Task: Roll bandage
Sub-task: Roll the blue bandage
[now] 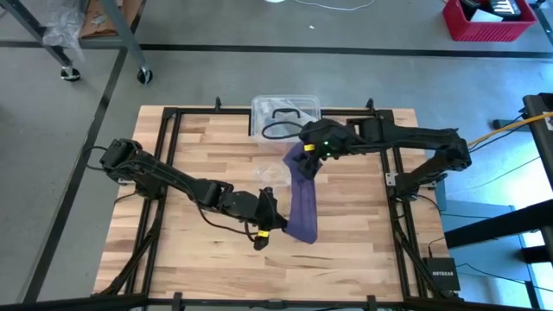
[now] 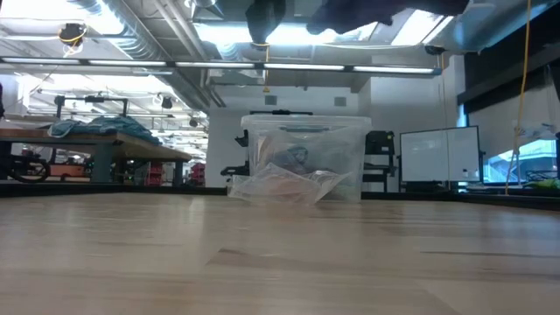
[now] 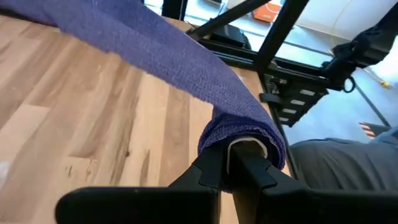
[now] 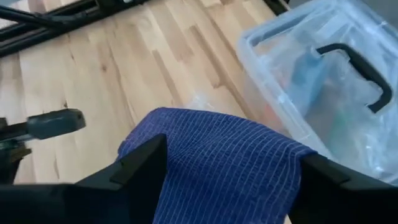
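The bandage (image 1: 302,206), a dark navy-purple strip, hangs clear of the wooden table (image 1: 199,155) between my two grippers. Its near end is wound around the shut fingers of my left gripper (image 1: 263,233), which is over the table's middle near part. From there the strip (image 3: 155,43) runs toward the far side up to my right gripper (image 1: 304,157). That gripper is higher, and its fingers stand wide apart with the strip (image 4: 224,162) filling the gap between them. The low view shows no bandage on the tabletop. My left gripper (image 3: 239,158) has the bandage's near end (image 3: 249,121) looped over its shut fingertips, wrapped round them in at least one turn. The fingers come nearly level from the table's left. The strip leaves them and slants up, off the table. My right gripper (image 4: 230,180) has the strip across its full width between its two spread fingers (image 4: 146,163), each edge against a finger's inner side. The fingers slant down from the table's right, and the far end (image 4: 205,124) folds over beyond them. What bears the strip from below is hidden.
A clear plastic box with a black handle (image 1: 285,114) stands at the far middle of the table, close to my right gripper (image 4: 323,81). A crinkled clear wrapper (image 2: 280,185) lies in front of it. Black frame rails (image 1: 168,173) run along the table's left and right sides.
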